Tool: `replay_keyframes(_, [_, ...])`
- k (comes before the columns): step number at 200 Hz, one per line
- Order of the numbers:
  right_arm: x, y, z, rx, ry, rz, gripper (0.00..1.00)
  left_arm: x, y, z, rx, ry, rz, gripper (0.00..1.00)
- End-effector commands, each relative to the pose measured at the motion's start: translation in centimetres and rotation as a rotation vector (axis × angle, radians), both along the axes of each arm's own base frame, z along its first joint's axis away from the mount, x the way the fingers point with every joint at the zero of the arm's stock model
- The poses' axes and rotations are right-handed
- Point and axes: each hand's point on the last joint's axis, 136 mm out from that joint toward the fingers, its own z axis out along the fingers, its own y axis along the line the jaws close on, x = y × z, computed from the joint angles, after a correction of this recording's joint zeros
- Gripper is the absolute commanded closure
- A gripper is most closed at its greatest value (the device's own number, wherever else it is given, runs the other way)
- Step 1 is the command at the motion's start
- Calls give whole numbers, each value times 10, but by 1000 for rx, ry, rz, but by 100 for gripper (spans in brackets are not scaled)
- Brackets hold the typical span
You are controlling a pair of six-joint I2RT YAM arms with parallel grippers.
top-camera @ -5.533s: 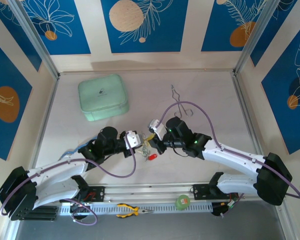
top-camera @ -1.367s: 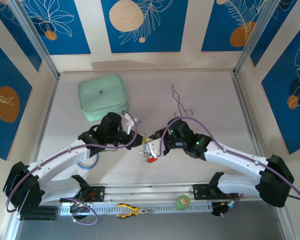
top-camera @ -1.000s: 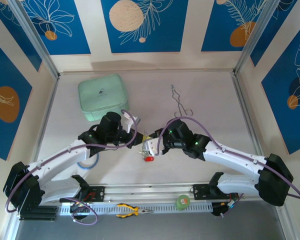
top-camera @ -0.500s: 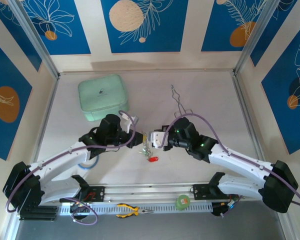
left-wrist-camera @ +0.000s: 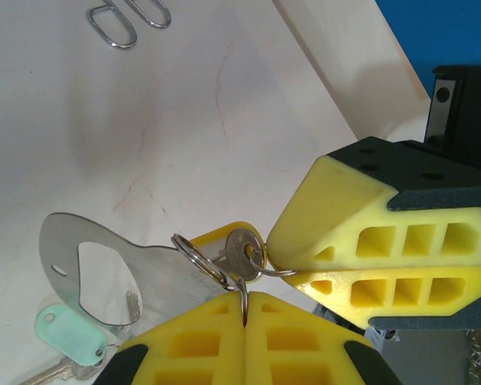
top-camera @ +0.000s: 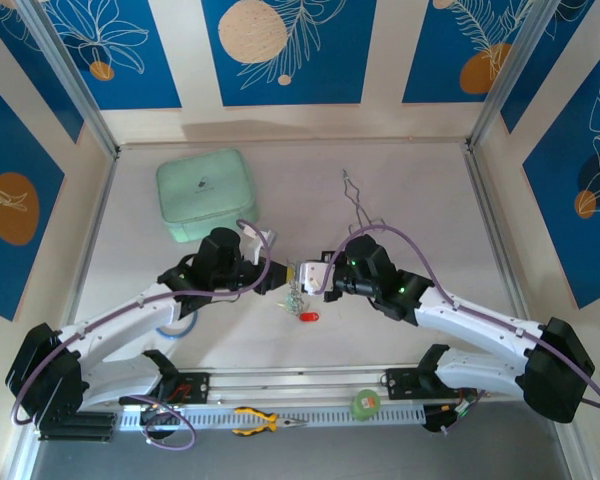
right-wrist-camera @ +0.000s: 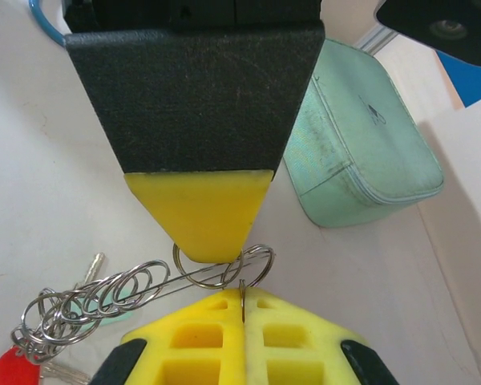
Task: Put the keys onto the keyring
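Enclosure, three walls and a table.
- Table [top-camera: 430, 200]: pale, off-white top with faint marks (a hairline crack-like streak shows in the left wrist view); evenly lit, soft shadows.
- Back wall [top-camera: 290, 50]: blue panels with white leaf line-drawings and peach or orange discs, parted by cream strips [top-camera: 382, 60]; a dim shadow band lies along its base.
- Left wall [top-camera: 20, 190], right wall [top-camera: 580, 180]: same blue panels, angled inward.
- Frame posts [top-camera: 70, 80]: bare aluminium, one at each back corner.
- Slotted rail [top-camera: 410, 412]: along the near edge, grey surface below it.
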Motion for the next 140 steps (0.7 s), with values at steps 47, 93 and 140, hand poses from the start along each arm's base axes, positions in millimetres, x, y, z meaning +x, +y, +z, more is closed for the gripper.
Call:
replay_keyframes(47, [-3, 7, -1, 6, 11, 18, 100, -1, -3, 8, -43, -12, -17, 100])
replay_keyframes(93, [-1, 7, -4, -3, 4, 13, 100, -2, -4, 9, -47, -12, -24, 100])
replay_keyframes(140, [-4, 9, -7, -8, 14, 30, 100, -1, -6, 12, -61, -16, -25, 100])
